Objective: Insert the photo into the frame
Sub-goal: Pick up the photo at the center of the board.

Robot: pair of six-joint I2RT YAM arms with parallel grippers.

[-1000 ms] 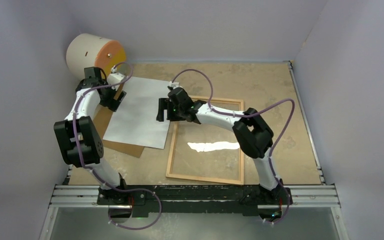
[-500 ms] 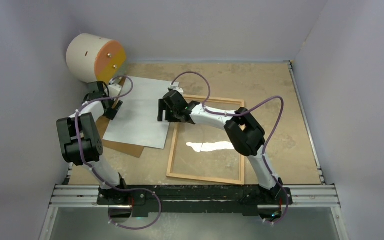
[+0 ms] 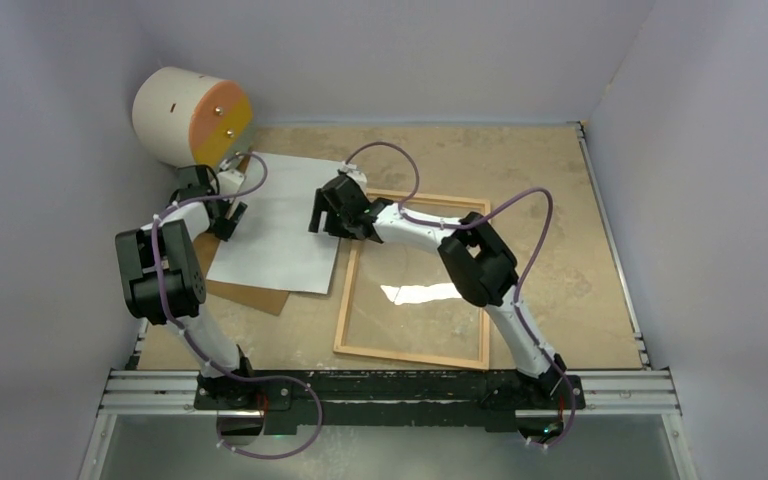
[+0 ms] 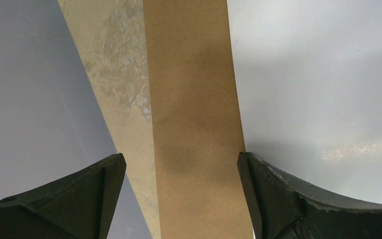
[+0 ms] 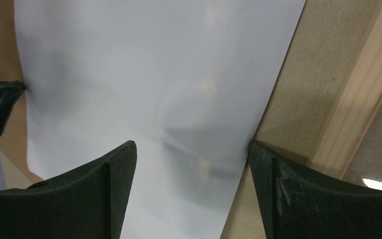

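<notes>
Photo (image 3: 280, 225), large rectangular print, plain white back up, is laid flat on a brown fibreboard backing sheet (image 3: 245, 293), left of the thin light-wood frame w/ clear pane (image 3: 410, 356). Printed side isn't seen. Photo's right edge is just beside the frame's left rail; in right wrist view a thin strip of the tan table (image 3: 520, 170) is seen betw. photo (image 5: 154, 74) and rail (image 5: 363, 114), so no touching there.

Step judged: pick-up of photo, approx. early in task; nothing is placed in the frame yet. Right gripper (image 3: 322, 215) is held low over photo's right edge, fingers apart (image 5: 191, 145), nothing clamped; outer finger is roughly at the paper's edge. Left gripper (image 3: 228, 215) is set at photo's left edge, fingers also apart (image 4: 180, 158), w/ brown sheet betw. them and the white print under the right-hand finger. Contact w/ the sheet can't be told.

Next move, as judged: an edge must be lifted off the board and pinched w/o creasing, then the print carried right and squared to the frame opening.

Room: frame is slightly bigger than the photo, so tight alignment is needed at all 4 rails. A white cylinder w/ orange face (image 3: 185, 115) and the left wall crowd the left arm; only the far right of table is open.
</notes>
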